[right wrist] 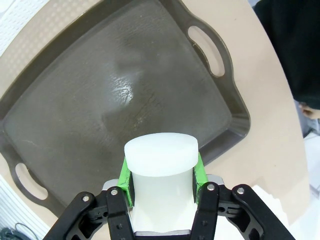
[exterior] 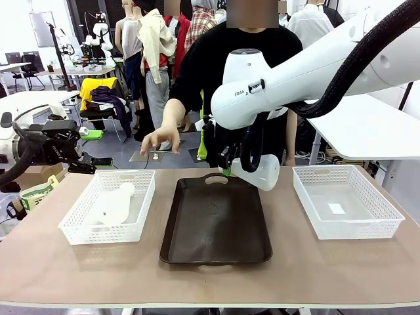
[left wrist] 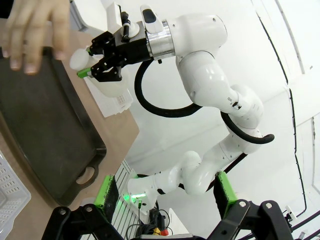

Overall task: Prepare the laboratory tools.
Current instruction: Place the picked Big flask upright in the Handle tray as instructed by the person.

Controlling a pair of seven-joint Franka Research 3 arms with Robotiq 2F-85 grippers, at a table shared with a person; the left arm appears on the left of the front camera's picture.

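White plastic flask is clamped at the neck in my right claw, green pads tight on both sides. It hangs tilted above the tray's far right corner, base pointing toward the right basket. On the right wrist cam the flask sits between the pads of the right claw, with the dark tray under it. Second flask lies on its side in the left basket. My left claw is off the table's left edge, jaws wide apart with nothing between them. Left wrist cam looks past the left claw at the right claw and its flask. Person's hand is at the tray's far left corner; can't tell if it's touching.
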